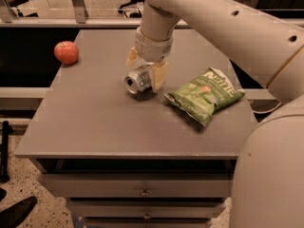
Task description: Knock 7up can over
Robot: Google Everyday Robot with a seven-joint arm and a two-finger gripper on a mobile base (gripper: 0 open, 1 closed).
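The robot's cream-coloured two-finger gripper (144,75) hangs low over the middle of the flat grey table (104,127). Its two tan pads (159,74) are open much wider than the small silvery cylindrical aluminium 7up can (137,81), one on each side of the body, so it does not have hold of the can.

The can is tipped well off upright, close to lying on its side at the table surface. Its long axis runs from the gripper down toward the front-left, and its pull-tab top faces that way. Whether its wall already rests fully on the table cannot be told.

A can like this is probably light, with a thin wall that is smooth and slippery and dents under a hard squeeze. It would roll freely once on its side, so mid-body is the sensible place to hold or push it.

A crinkled green chip bag (205,95) lies just beside it on the right. A round red apple (66,52) sits well apart at the far-left corner.
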